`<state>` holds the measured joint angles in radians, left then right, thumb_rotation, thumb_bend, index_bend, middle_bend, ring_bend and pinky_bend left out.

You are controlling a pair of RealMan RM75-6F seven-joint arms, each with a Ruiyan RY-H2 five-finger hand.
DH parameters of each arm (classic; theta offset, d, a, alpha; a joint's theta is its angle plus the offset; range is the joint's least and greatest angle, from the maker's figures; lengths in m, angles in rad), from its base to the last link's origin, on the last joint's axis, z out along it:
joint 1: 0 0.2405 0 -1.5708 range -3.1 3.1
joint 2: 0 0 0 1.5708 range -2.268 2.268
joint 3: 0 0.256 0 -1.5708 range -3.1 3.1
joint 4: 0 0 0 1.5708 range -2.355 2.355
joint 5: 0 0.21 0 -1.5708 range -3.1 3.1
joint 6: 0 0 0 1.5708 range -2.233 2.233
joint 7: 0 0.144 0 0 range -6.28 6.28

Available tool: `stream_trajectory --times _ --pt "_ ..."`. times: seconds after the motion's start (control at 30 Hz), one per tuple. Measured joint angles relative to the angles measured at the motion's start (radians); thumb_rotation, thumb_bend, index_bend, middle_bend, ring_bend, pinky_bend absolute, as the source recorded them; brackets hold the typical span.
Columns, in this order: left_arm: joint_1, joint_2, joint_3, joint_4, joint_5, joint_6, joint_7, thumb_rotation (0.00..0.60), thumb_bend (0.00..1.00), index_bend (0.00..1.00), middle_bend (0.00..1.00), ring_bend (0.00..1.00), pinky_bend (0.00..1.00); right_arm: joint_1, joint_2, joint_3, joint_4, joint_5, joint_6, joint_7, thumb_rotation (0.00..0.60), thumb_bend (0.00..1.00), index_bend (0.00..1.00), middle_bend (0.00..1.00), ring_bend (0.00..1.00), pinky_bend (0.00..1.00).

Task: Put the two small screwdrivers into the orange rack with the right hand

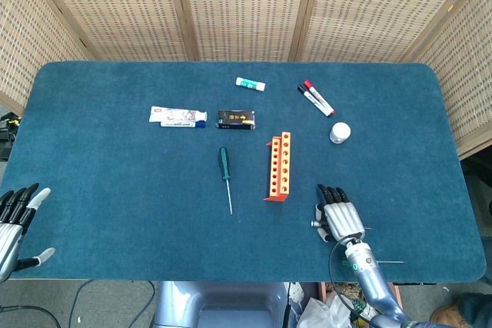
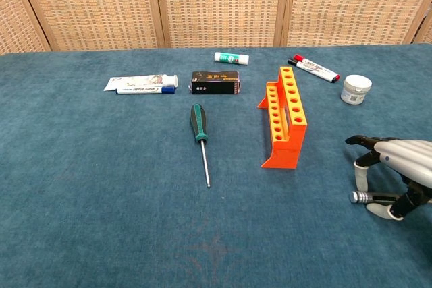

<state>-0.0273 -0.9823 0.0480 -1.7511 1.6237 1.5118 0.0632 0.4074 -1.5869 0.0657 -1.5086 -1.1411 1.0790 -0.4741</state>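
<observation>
On the blue-covered table (image 1: 115, 190), the robot's right hand (image 1: 339, 219) rests palm down near the front edge, right of the orange rack (image 1: 278, 166), its fingers arched over a small silver-ended object (image 2: 368, 197). That object is mostly hidden under the hand, so whether it is the second small screwdriver, and whether the fingers actually grip it, cannot be told. A thin shaft (image 1: 388, 262) pokes out beside the wrist toward the front-right corner. The green-handled screwdriver (image 1: 225, 176) lies flat left of the rack, apart from it. Every rack hole on show looks unfilled. The left hand (image 1: 15, 220) hangs off the table's front-left corner, cut by the frame, fingers spread and holding nothing. Toward the back edge lie a toothpaste tube (image 1: 177, 117), a black box (image 1: 236, 119), a glue stick (image 1: 250, 84), three markers (image 1: 316, 97) and a small white jar (image 1: 340, 133).
</observation>
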Motion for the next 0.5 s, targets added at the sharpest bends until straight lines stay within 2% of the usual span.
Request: stream_trajectory --times 0.23,0.5 --pt "0.0 0.002 -0.001 0.001 -0.002 0.001 -0.007 0.6 0.0 0.0 0.0 0.0 0.0 0.0 0.006 0.001 -0.012 -0.01 0.01 0.018 0.6 0.34 0.58 0.0 0.0 0.02" --pt "0.0 0.004 0.0 0.001 0.0 0.002 -0.009 0.6 0.0 0.0 0.0 0.0 0.0 -0.009 0.057 0.017 -0.089 -0.051 0.034 0.111 0.6 0.35 0.59 0.0 0.0 0.04"
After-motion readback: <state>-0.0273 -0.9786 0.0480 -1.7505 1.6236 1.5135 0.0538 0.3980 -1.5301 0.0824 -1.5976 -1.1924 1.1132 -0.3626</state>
